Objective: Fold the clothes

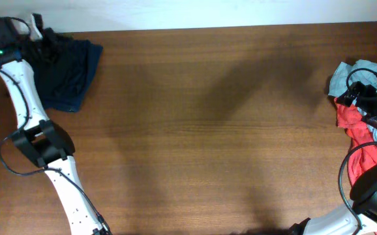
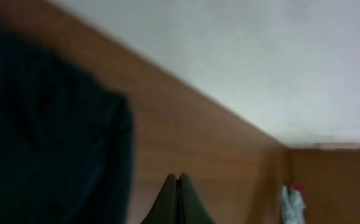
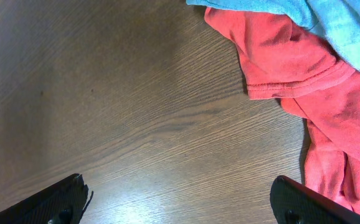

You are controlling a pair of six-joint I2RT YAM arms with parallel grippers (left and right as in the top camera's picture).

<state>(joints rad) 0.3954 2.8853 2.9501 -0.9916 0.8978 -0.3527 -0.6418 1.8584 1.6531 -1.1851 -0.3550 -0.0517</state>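
Clothes (image 1: 361, 153) lie on the table (image 1: 208, 130): a navy garment (image 1: 68, 72) at the far left corner, a red garment (image 3: 273, 56) under a grey-blue garment (image 3: 336, 22) at the right edge. The left jaws are pressed together beside the navy garment; the right jaws gape over bare wood by the red garment.
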